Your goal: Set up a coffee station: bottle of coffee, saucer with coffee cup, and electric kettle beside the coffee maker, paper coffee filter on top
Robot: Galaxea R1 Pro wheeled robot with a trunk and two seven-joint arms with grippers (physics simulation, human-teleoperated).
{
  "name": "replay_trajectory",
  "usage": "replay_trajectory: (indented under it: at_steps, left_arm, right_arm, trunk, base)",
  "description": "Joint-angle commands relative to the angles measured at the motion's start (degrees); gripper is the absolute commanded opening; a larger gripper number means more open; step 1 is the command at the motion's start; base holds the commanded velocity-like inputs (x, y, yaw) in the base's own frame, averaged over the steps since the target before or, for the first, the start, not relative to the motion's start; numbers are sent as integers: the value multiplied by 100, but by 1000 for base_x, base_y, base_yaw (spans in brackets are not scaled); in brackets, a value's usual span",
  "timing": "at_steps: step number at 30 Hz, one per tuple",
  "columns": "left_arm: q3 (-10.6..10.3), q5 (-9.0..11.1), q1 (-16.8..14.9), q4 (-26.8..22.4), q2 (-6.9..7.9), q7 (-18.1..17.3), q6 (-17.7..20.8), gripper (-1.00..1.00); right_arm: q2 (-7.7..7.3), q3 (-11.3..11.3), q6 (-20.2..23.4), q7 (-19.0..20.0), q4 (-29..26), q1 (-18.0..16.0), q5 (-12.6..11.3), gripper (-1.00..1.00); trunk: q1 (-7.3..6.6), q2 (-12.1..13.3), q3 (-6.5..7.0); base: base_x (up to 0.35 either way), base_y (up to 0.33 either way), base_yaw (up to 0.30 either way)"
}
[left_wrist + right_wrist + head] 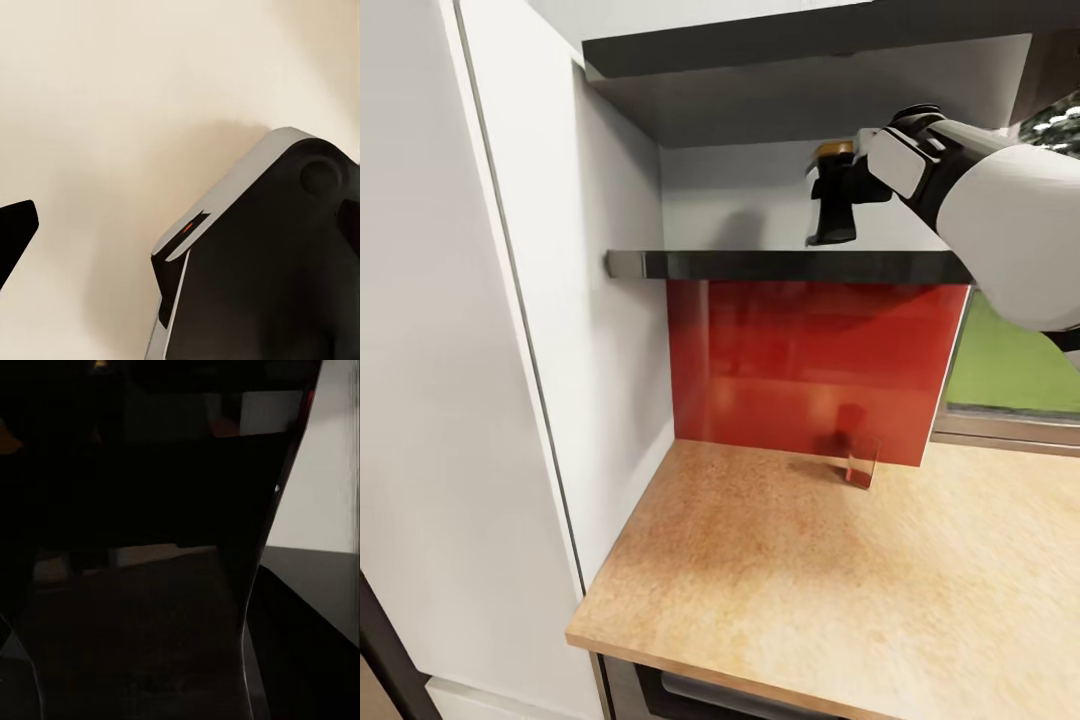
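On the dark kitchen shelf (pixel 740 265) the bottle of coffee (pixel 834 151) shows its gold-yellow cap; its dark body is mostly hidden behind my right gripper (pixel 830 215), which is shut around it just above the shelf top. In the right wrist view the near-black bottle (pixel 150 547) with its flared base sits very close up between the fingers. The light wood kitchen countertop (pixel 840 590) lies below the shelf. My left gripper (pixel 184 240) stands open against a pale surface, with one black fingertip (pixel 16 238) at the frame's edge.
A small red shaker (pixel 860 465) stands on the counter against the red backsplash (pixel 810 360). A tall white cabinet (pixel 470 380) walls off the left. A window strip (pixel 1010 370) is at the right. A dark grey rounded body (pixel 270 270) is near the left gripper.
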Motion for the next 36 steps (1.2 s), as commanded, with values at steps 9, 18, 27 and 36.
replay_trajectory:
  at_steps: [9, 18, 27, 36]
  left_arm:
    - [37, 22, 1, -9, -7, -38, 5, 100]
    - [37, 22, 0, -9, -7, -40, 5, 100]
    - [37, 22, 1, -9, -7, -42, 5, 100]
    - [37, 22, 0, -18, -7, -39, 5, 100]
  right_arm:
    - [-5, -60, 12, -27, 15, -9, 39, -100]
    - [13, -60, 41, -18, 16, -9, 25, -100]
    - [30, -60, 50, -24, 16, -9, 25, -100]
    - [13, -60, 41, -18, 16, -9, 25, -100]
  trunk:
    - [2, -6, 26]
    - [2, -6, 62]
    - [2, -6, 63]
    - [2, -6, 63]
  base:
    - [0, 0, 0]
    - [-9, 0, -7]
    - [-204, 0, 0]
    - [-214, 0, 0]
